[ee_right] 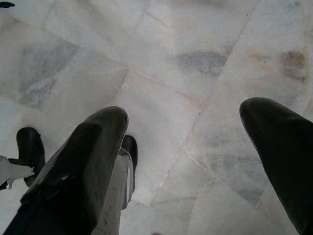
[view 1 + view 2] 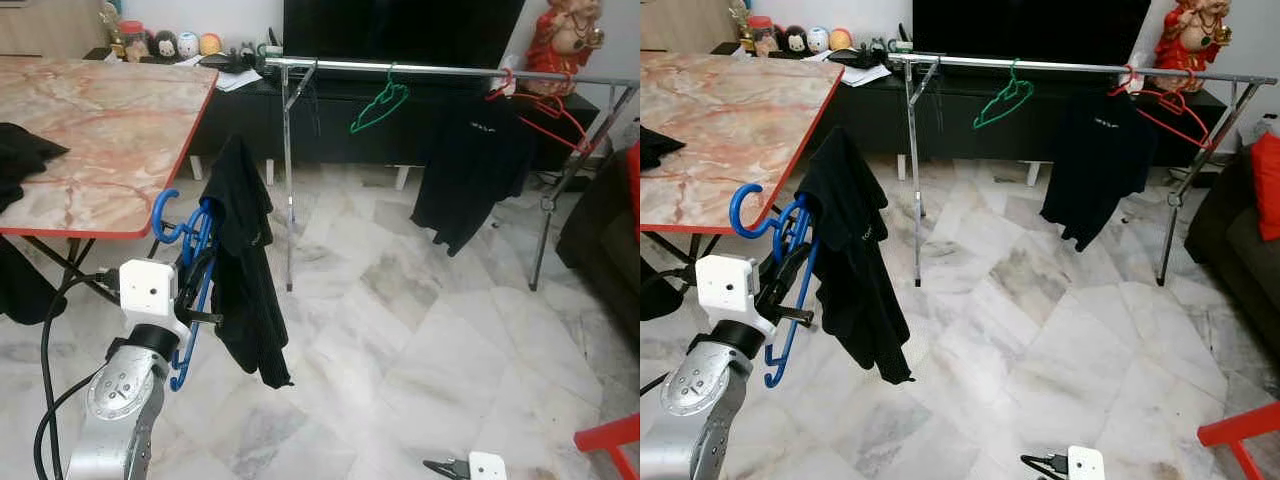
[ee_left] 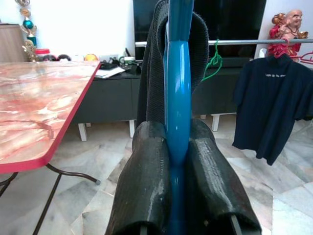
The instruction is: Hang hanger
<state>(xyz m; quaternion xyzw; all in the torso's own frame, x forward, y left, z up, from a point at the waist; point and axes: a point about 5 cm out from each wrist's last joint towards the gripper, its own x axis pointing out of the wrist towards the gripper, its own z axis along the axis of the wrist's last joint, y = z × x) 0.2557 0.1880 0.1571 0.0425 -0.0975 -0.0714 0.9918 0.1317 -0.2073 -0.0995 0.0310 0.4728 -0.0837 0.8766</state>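
left pincer (image 3: 178, 161) clamped on blue hanger (image 2: 192, 262) | right pincer (image 1: 195, 147) apart | table (image 2: 110, 130) beside | rail (image 2: 440, 70) beyond

open floor (image 2: 400, 330) before rail (image 2: 440, 70); table (image 2: 100, 130) left

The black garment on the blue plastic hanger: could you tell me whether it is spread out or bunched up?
Bunched up. The black garment droops in one narrow clump off the blue plastic hanger, which the left gripper clamps.
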